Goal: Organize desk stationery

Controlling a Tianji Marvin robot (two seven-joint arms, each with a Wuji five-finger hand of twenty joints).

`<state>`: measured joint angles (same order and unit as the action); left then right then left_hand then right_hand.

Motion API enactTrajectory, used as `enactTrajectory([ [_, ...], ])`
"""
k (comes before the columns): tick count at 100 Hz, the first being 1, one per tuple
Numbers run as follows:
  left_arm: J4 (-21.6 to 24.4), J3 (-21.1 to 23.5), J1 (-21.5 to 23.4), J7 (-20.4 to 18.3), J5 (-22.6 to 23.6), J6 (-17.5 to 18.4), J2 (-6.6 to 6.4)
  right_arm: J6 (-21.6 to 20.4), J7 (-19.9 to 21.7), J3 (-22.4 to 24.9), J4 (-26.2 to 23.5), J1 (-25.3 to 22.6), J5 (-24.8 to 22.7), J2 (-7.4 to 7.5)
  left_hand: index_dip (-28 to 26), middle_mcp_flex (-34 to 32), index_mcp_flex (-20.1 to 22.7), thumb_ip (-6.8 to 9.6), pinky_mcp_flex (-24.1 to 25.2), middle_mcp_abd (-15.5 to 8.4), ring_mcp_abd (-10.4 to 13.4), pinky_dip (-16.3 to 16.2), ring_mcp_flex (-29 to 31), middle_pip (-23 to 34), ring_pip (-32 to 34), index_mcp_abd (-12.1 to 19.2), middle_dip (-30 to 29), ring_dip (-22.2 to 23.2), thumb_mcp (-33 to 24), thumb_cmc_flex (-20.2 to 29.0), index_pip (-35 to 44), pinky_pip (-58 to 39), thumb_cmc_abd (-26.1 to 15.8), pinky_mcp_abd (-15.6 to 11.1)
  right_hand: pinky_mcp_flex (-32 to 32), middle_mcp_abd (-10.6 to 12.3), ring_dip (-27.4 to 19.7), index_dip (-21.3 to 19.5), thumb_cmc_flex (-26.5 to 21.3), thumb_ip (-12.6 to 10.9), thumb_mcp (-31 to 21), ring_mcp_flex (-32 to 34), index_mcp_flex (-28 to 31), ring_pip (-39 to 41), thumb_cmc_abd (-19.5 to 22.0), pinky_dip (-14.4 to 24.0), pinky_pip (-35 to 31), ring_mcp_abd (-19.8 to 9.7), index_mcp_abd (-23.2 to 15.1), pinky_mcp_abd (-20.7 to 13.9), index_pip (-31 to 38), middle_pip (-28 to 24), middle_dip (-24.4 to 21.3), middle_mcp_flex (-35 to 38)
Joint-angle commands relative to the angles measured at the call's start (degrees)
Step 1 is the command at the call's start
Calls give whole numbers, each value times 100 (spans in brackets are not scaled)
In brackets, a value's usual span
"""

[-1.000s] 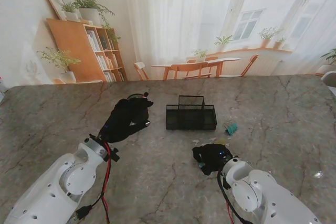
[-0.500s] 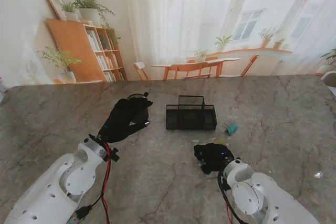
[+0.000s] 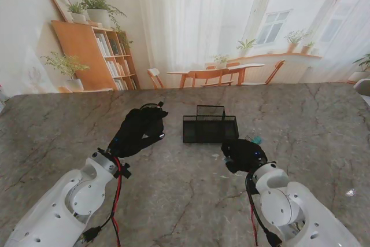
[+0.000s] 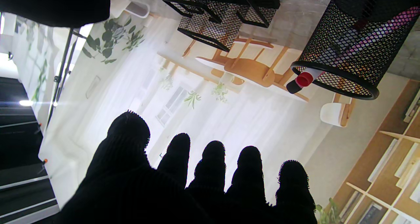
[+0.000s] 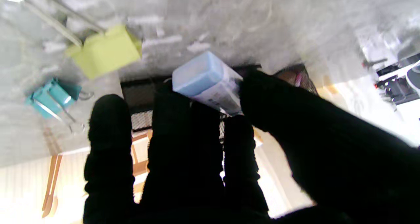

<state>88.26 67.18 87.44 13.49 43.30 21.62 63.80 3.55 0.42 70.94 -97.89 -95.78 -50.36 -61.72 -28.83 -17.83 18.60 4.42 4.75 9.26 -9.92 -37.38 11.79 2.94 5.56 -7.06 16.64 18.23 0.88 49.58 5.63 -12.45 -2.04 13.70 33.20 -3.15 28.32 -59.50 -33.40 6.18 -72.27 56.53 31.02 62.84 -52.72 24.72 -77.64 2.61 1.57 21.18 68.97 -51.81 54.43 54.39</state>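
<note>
While pinching a pale blue eraser [image 5: 206,82] between thumb and fingers, right hand [image 3: 243,155] hovering just beside the near right corner of the black mesh organizer [image 3: 210,128], apparently heading for one of its compartments. Judging the task as partly done: seeming to be mid-carry, with the eraser not yet dropped in.

Seeing at least one thing already stowed: a red-capped marker [image 4: 303,80] sticking out of a round mesh pen cup [image 4: 347,53], with something pink showing through the mesh beside it. Not managing to tell whether the organizer's compartments are holding anything.

Still waiting on the table: a yellow-green binder clip [image 5: 105,51] and a teal binder clip [image 5: 52,97], both lying loose near the right hand, apart from each other and outside the organizer. Guessing these as the next pickups.

Left hand [image 3: 139,131] resting to the left of the organizer, fingers [image 4: 213,165] spread and holding nothing, close to the pen cup; possibly standing by or steadying, hard to say.

Working on a grey marble-veined tabletop [image 3: 300,108], smooth and hard, so likely letting small clips slide. Facing a bright room scene: a wooden bookshelf [image 3: 98,56] with potted plants at left, white curtains, windows, wooden chairs and a table beyond.
</note>
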Motion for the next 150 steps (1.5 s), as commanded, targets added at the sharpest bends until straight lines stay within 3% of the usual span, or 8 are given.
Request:
enactTrajectory([
  [1,20,0,32,22,9,25,21,69,50,160,-158,123,98,-18,-90,-37,59,-683,64,36,78,67,36,-1,34,2,24,42,150,186,24,-33,-344,-172,-28,585,84,-75,-713,-776,-456,35,-103,133,282,70,-94,32,73,182,86,-609,148,203],
  [21,23,2,36,25,11,23,21,312,189,331,-249,413,359,-48,-90,-38,56,-682,66,34,79,70,33,0,34,13,24,41,150,181,23,-27,-346,-179,-38,574,100,-93,-722,-817,-427,35,-84,129,277,86,-92,45,69,204,49,-600,152,214],
  [45,7,-21,12,-10,-7,33,17,742,401,234,120,1081,663,-64,-89,-36,57,-682,66,39,75,70,30,-2,33,7,23,41,148,179,22,-21,-349,-177,-46,574,118,-132,-723,-847,-376,18,-91,127,313,96,-81,35,60,196,21,-588,156,204],
  [84,-18,-78,-49,-90,-19,12,7,1414,365,-536,1486,2489,1113,-165,-88,-34,54,-681,67,42,72,70,29,-3,32,-1,22,40,147,184,21,-13,-351,-173,-118,583,165,-192,-720,-903,-329,-23,-112,170,349,130,-93,28,39,159,12,-578,179,183],
  [112,-36,-103,-85,-141,-5,-28,-4,1774,-46,-1307,2649,3390,1742,-411,-88,-36,58,-682,65,41,67,67,34,-3,33,2,22,39,149,179,23,-11,-350,-180,-143,591,159,-183,-732,-900,-254,-50,-163,161,414,133,-73,16,28,131,29,-563,149,141],
  [131,-51,-115,-110,-167,-2,-46,-8,1910,-226,-1681,3240,3778,2031,-559,-88,-39,57,-682,67,30,81,66,37,-1,32,12,22,39,150,174,22,-8,-351,-179,-166,586,157,-162,-747,-880,-200,-62,-177,157,439,132,-67,28,28,137,44,-554,119,121],
  [150,-65,-126,-127,-188,-13,-55,-10,1937,-241,-1868,3470,3912,2121,-606,-88,-38,56,-681,63,30,76,63,44,-2,35,7,22,41,144,180,22,-9,-353,-175,-186,558,146,-125,-775,-812,-126,-77,-186,140,448,137,-80,69,48,172,51,-513,43,102],
])
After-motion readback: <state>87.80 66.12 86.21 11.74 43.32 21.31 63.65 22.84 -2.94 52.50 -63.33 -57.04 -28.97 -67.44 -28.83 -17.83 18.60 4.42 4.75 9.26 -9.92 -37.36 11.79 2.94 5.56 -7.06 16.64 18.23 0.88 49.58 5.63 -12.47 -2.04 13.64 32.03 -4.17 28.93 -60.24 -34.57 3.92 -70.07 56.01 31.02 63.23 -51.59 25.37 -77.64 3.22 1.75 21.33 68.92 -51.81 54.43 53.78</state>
